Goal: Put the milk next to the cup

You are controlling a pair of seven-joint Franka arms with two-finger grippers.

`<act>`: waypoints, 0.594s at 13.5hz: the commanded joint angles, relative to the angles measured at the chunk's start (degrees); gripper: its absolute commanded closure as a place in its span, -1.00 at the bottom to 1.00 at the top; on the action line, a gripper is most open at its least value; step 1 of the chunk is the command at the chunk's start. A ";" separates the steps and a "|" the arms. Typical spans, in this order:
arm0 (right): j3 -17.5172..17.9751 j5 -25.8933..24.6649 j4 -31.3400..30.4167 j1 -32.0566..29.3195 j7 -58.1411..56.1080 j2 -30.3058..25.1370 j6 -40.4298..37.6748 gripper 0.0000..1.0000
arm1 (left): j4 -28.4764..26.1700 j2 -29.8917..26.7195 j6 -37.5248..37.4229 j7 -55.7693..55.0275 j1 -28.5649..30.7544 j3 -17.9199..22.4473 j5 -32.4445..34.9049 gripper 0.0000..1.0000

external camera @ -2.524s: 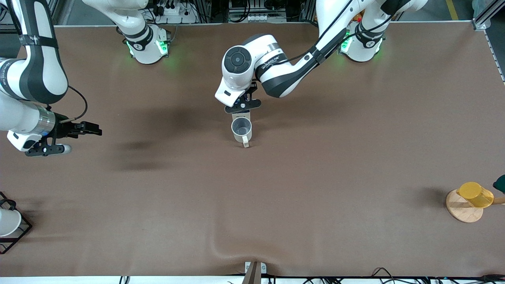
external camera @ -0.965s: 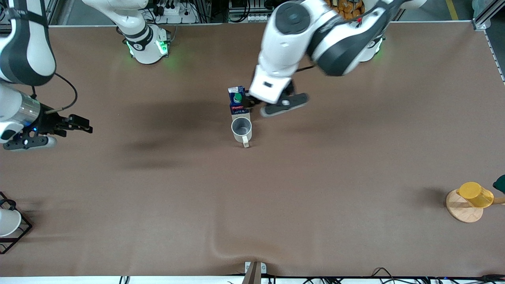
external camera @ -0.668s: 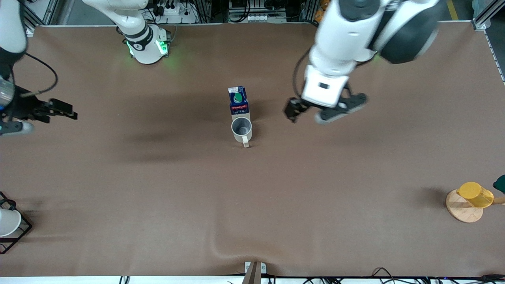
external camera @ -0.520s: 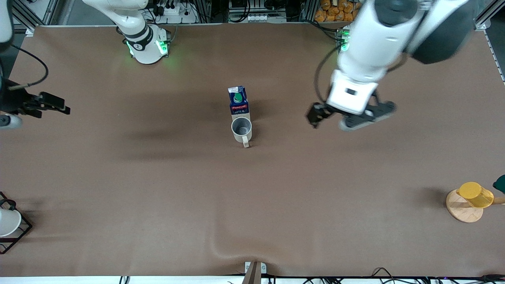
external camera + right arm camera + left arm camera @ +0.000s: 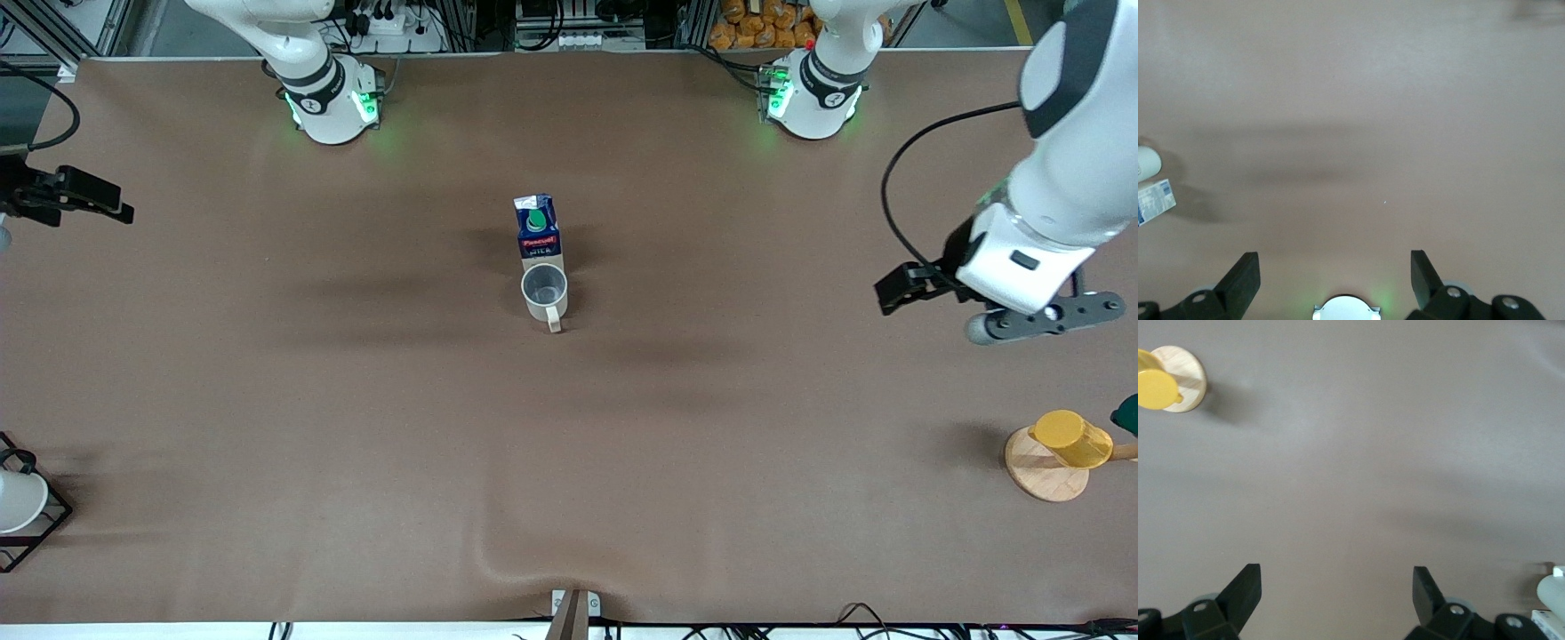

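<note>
The milk (image 5: pixel 537 227), a dark blue carton with a green cap and red label, stands upright mid-table. It touches or nearly touches the cup (image 5: pixel 544 292), an off-white mug with a grey inside, which is just nearer the front camera. My left gripper (image 5: pixel 896 291) is open and empty, up over bare table toward the left arm's end; its wrist view (image 5: pixel 1336 587) catches the cup (image 5: pixel 1551 595) and milk (image 5: pixel 1547 620) at its edge. My right gripper (image 5: pixel 93 197) is open and empty, over the right arm's end; its wrist view (image 5: pixel 1333 270) shows the cup (image 5: pixel 1146 162) and milk (image 5: pixel 1155 200).
A yellow cup (image 5: pixel 1071 437) lies on a round wooden stand (image 5: pixel 1038 478) at the left arm's end, with a dark green thing (image 5: pixel 1127 413) beside it. A white cup in a black wire rack (image 5: pixel 40 524) sits at the right arm's end. The cloth has a fold (image 5: pixel 498 560).
My left gripper let go of the milk beside the cup, rose and swung away toward the left arm's end. My right gripper drew back toward its own end. Milk and cup stayed put.
</note>
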 commanded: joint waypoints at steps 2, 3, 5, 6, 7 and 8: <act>0.17 -1.81 0.89 0.70 3.46 -0.68 -0.84 -1.00 | -1.21 -1.58 -0.81 5.34 1.82 -0.47 0.23 -1.00; 0.08 -1.72 0.89 0.61 3.46 -0.77 -0.67 -1.00 | -1.21 -1.58 -1.16 5.53 3.30 -0.64 -0.29 -1.00; -0.10 -1.72 0.97 0.61 3.46 -0.68 -0.32 -1.00 | -1.12 -1.58 -2.21 5.54 4.81 -0.90 -1.43 -1.00; -0.10 -1.89 1.41 0.61 3.46 -0.77 -0.32 -1.00 | -1.21 -2.36 -3.43 5.80 4.63 -0.47 -3.01 -1.00; -0.01 -1.89 1.76 0.61 3.46 -0.68 -0.32 -1.00 | -1.21 -3.76 -4.32 5.80 3.94 0.84 -3.19 -1.00; -0.01 -1.89 1.77 0.61 3.38 -0.68 -0.23 -1.00 | -1.47 -4.56 -4.93 6.06 2.19 3.20 -3.28 -1.00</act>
